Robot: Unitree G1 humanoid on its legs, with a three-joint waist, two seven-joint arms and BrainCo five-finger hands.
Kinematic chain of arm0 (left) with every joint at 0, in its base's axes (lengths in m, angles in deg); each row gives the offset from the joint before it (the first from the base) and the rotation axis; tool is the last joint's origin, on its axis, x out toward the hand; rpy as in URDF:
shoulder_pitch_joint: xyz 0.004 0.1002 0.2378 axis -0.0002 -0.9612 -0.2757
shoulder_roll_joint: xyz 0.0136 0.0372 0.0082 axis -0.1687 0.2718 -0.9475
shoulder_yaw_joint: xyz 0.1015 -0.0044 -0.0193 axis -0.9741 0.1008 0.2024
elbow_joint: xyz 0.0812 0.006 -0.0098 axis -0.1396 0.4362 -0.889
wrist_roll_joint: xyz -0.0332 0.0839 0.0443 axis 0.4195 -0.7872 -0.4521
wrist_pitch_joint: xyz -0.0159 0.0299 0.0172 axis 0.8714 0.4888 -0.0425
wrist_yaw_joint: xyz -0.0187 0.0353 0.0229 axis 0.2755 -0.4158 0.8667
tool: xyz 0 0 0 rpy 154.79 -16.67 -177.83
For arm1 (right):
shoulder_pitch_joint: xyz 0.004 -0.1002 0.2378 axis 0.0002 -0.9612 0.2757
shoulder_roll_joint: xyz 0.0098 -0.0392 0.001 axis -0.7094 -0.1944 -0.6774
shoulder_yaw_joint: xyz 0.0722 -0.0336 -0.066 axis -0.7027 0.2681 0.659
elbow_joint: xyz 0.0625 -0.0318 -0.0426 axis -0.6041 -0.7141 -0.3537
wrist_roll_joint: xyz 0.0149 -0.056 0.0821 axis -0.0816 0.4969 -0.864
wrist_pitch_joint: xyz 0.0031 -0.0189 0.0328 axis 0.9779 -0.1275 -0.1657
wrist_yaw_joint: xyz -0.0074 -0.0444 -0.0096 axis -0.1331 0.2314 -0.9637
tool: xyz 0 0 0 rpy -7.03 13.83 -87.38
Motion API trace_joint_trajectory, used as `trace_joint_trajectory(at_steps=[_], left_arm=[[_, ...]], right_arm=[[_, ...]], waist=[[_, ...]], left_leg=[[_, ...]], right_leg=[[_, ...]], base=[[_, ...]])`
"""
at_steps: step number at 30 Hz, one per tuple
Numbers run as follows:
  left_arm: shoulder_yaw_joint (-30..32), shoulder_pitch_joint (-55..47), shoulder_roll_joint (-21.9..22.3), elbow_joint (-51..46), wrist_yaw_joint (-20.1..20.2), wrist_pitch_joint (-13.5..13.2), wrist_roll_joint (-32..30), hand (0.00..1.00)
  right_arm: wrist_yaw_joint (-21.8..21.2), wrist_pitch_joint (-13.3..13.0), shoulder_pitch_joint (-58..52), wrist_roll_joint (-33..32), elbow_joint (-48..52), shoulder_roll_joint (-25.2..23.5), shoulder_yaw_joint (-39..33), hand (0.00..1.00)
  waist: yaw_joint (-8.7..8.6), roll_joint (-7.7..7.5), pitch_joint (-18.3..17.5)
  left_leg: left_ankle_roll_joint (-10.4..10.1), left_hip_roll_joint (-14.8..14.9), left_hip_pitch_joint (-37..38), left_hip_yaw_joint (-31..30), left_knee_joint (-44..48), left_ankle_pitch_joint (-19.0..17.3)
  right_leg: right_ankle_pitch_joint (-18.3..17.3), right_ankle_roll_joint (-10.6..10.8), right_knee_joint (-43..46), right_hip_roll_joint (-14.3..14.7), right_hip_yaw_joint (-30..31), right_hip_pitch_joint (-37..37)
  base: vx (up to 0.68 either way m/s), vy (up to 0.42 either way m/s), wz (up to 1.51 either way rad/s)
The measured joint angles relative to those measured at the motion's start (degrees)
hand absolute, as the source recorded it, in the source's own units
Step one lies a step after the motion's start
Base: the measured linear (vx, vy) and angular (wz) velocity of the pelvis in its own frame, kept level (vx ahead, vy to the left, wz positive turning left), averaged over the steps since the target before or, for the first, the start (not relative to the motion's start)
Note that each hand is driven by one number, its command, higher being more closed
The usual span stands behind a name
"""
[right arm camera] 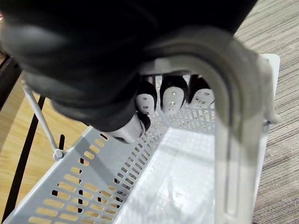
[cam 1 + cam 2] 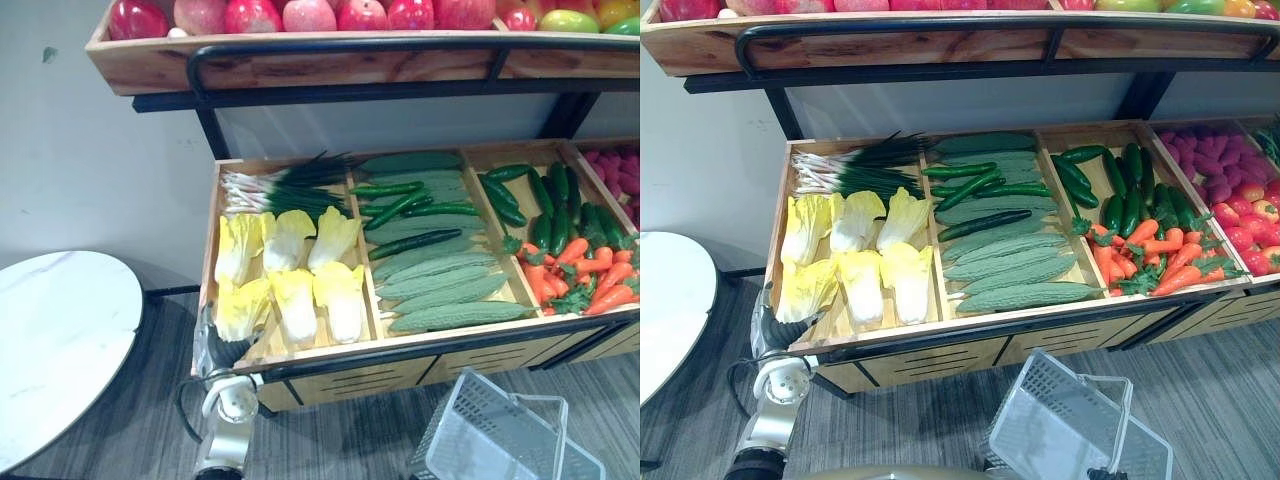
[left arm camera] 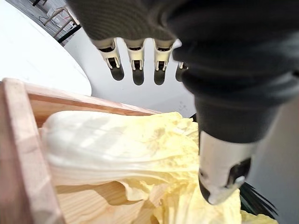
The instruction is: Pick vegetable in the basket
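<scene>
Cabbage (image 3: 117,144) under open left hand (image 3: 222,154)

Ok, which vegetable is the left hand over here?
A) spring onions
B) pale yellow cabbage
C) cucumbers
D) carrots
B: in the left wrist view the left hand, fingers straight, hangs over a pale yellow cabbage by the crate's wooden edge; the right hand grips the basket handle.

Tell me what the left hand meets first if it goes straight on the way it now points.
Most likely the front-left cabbage. The left hand, its fingers straight, points at it just inside the crate's wooden wall. How much gap remains is hard to judge.
</scene>
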Motion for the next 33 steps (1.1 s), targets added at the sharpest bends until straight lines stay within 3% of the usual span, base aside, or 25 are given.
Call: trace_joint_trajectory(at_steps=[13,20,29,33], left_arm=[[1.95,4.03,-0.53,9.67,-0.20,3.14,0.02,0.00],[2.02,8.44,-3.48,16.50,-0.68,3.54,0.00,0.00],[2.50,13.92,-5.08,22.88,-4.07,3.59,-0.28,0.00],[3.08,18.01,-7.08,24.93,-5.43,3.56,-0.22,0.00]], right_arm=[[0.16,0.22,0.18,0.01,-0.05,1.34,-0.04,1.00],[0.23,0.23,2.90,0.05,-1.46,4.08,-0.05,1.00],[1.32,0.20,7.24,0.60,-1.90,6.61,0.07,1.00],[2.14,0.14,8.75,0.56,-1.87,7.00,0.67,1.00]], waist=[[0.00,0.16,0.08],[0.03,1.07,0.85],[0.03,2.55,3.93],[0.11,2.08,5.89]], left_leg=[[0.04,-0.18,-0.51,0.83,-0.12,-0.21],[0.03,-0.17,-2.45,2.16,0.16,-0.20],[0.12,-0.19,-4.75,4.24,0.18,0.08],[0.28,-0.02,-6.79,5.37,0.18,0.79]], right_leg=[[0.17,0.15,-0.04,-0.13,0.77,-1.20],[0.51,0.15,0.28,-0.04,2.17,-4.07],[0.69,0.13,2.82,0.05,4.85,-9.33],[1.13,-0.14,3.80,0.32,5.90,-12.53]], base=[[0.00,0.001,-0.03],[0.02,-0.002,-0.09],[-0.01,-0.004,-0.14],[-0.05,-0.012,-0.12]])
